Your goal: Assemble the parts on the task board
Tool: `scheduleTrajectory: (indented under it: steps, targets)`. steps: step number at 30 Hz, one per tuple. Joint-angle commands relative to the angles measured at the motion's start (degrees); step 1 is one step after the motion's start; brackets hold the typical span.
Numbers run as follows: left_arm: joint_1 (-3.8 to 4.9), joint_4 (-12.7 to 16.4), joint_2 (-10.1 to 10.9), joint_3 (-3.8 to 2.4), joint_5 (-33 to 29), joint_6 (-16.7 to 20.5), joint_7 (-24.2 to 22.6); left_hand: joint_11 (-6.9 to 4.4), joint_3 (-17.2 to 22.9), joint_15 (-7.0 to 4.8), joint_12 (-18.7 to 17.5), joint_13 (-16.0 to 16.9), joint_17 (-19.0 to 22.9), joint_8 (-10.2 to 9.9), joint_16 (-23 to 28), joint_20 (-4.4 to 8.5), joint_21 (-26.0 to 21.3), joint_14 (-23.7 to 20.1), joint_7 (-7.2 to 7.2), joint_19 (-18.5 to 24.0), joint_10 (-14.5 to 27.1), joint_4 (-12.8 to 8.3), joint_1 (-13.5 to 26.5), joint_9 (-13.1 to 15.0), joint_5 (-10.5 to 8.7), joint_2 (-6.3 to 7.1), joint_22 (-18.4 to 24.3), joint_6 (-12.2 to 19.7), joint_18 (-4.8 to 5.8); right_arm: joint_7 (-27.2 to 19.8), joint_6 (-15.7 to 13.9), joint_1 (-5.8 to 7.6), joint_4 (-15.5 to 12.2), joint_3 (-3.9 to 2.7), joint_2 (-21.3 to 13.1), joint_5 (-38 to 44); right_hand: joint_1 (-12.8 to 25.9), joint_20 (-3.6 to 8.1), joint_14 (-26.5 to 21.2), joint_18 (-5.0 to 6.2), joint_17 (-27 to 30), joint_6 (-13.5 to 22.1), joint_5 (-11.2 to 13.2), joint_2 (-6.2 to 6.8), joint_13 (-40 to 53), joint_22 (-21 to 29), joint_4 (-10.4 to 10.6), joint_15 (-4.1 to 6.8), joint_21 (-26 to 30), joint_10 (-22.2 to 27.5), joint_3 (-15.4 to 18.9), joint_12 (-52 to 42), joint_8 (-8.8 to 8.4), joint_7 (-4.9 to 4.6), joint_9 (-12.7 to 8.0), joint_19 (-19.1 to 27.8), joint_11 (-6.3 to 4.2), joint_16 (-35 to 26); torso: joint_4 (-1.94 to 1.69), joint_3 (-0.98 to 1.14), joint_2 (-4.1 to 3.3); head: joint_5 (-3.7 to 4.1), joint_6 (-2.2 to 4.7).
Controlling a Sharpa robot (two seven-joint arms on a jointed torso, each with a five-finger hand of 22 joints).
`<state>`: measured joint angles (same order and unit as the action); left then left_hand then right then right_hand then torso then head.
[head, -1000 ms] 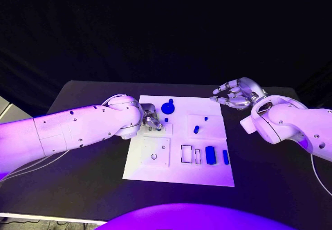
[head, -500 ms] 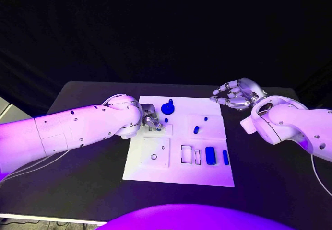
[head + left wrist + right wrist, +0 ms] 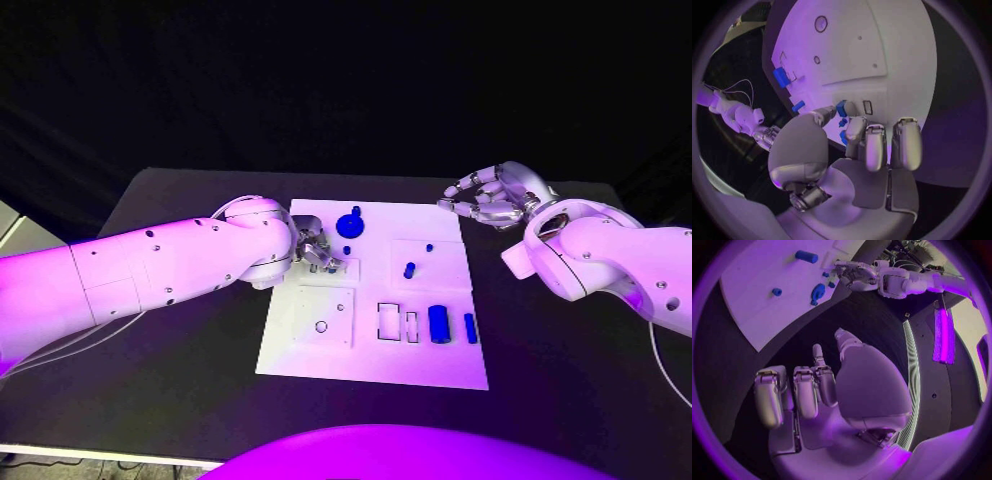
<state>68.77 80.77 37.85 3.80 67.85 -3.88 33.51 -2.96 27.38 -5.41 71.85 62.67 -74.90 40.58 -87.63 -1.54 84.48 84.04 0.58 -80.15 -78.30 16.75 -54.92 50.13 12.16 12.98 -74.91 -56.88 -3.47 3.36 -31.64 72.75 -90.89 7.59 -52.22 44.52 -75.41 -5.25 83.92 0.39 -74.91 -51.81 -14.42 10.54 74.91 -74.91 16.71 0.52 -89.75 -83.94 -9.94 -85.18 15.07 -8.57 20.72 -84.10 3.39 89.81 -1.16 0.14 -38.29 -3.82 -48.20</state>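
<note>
Head view put your left hand [image 3: 315, 254] over the far-left part of the task board [image 3: 372, 362], its fingers [image 3: 323, 262] curled down at a small blue part [image 3: 346, 250]. Left wrist view showed those fingers [image 3: 856, 131] drawn together around small blue pieces [image 3: 842, 108], with blue showing between the fingertips, but you could not tell whether they truly pinched a piece or only touched it.

Just beyond those fingers stood a round blue part with a peg [image 3: 351, 224]. Off to their right, near the board's middle, lay a short blue part [image 3: 410, 269], and nearer you two blue bars [image 3: 438, 324] sat side by side next to empty rectangular slots.

Your right hand [image 3: 492, 196] hung above the black desk [image 3: 173, 400], just off the board's far-right corner, holding nothing. Right wrist view showed its fingers [image 3: 807, 390] partly curled and close together, clear of the board.
</note>
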Motion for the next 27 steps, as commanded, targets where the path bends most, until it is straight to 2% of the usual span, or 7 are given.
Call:
scheduleTrajectory:
  steps: [1,9,17,21,27]
  targets:
    - [-0.30,-0.10,0.03,0.12,-0.17,-1.40,0.53,-0.02,-1.78,-0.29,0.19,0.08,-10.28,-0.21,-0.02,0.20,-0.22,4.72,0.07,0.08,-0.18,0.04,1.02,-0.06,-0.42,0.10,-2.68,-0.11,0.43,-0.31,0.33,-0.04,-0.04,0.00,0.00,0.36,1.00,-0.44,6.08,-0.39,-15.09,0.25,0.04,0.10,11.04,-15.09,0.06,-0.25,-0.25,-1.83,0.56,0.31,-0.16,0.06,-0.12,-5.90,0.46,0.19,0.00,-0.01,-0.04,0.01,0.07]
    - [-0.30,-0.06,0.16,-0.09,0.23,-0.95,0.61,-0.08,-4.66,-0.34,0.20,0.12,-10.36,-0.27,-0.07,0.24,-0.27,4.74,-0.01,0.10,-0.19,0.07,2.02,0.00,-1.53,-0.41,-2.66,-0.14,0.42,-0.30,0.23,-0.04,0.02,0.00,-0.01,0.36,2.23,-0.42,6.07,-0.39,-15.03,0.29,0.11,0.01,10.99,-15.09,0.07,-0.24,-0.25,-1.80,1.05,0.34,-0.10,0.08,-0.19,-5.90,0.45,0.16,0.04,0.05,-0.04,-0.01,0.08]
    - [-0.30,0.21,0.56,-0.26,0.55,-0.56,0.64,-0.11,-5.26,-0.36,0.25,0.19,-10.36,-0.27,-0.08,0.25,-0.24,4.74,-0.04,0.04,-0.22,0.08,2.04,0.03,-1.78,-0.83,-2.75,-0.16,0.43,-0.26,0.23,-0.05,0.03,0.00,-0.08,0.36,2.63,-0.42,6.04,-0.39,-14.94,0.29,0.11,-0.06,10.94,-15.09,0.07,-0.23,-0.25,-1.75,1.19,0.40,-0.08,0.09,-0.22,-5.90,0.44,0.11,0.03,0.08,-0.05,0.00,0.11]
    - [-0.30,0.53,0.91,-0.68,0.61,-0.55,0.65,-0.11,-5.28,-0.36,0.27,0.21,-10.36,-0.27,-0.07,0.25,-0.26,4.74,-0.04,0.07,-0.23,0.06,2.01,0.03,-1.78,-0.88,-2.71,-0.17,0.42,-0.25,0.25,-0.06,0.05,0.00,-0.13,0.36,2.63,-0.42,6.04,-0.39,-14.94,0.29,0.11,-0.06,10.94,-15.09,0.07,-0.23,-0.25,-1.75,1.19,0.40,-0.08,0.09,-0.22,-5.90,0.44,0.11,0.02,0.05,0.00,0.00,0.10]
    - [-0.18,1.23,1.51,-1.70,0.09,-1.31,0.73,-0.12,-5.33,-0.36,0.30,0.27,-10.42,-0.26,-0.11,0.25,-0.26,4.76,-0.05,0.07,-0.26,0.03,1.94,0.04,-1.78,-0.95,-2.71,-0.17,0.42,-0.22,0.26,-0.07,0.10,0.00,-0.16,0.36,2.77,-0.42,6.02,-0.39,-14.87,0.29,0.09,-0.11,10.93,-15.09,0.08,-0.23,-0.25,-1.74,1.24,0.41,-0.07,0.09,-0.22,-5.90,0.44,0.08,0.02,0.07,0.04,0.00,0.15]
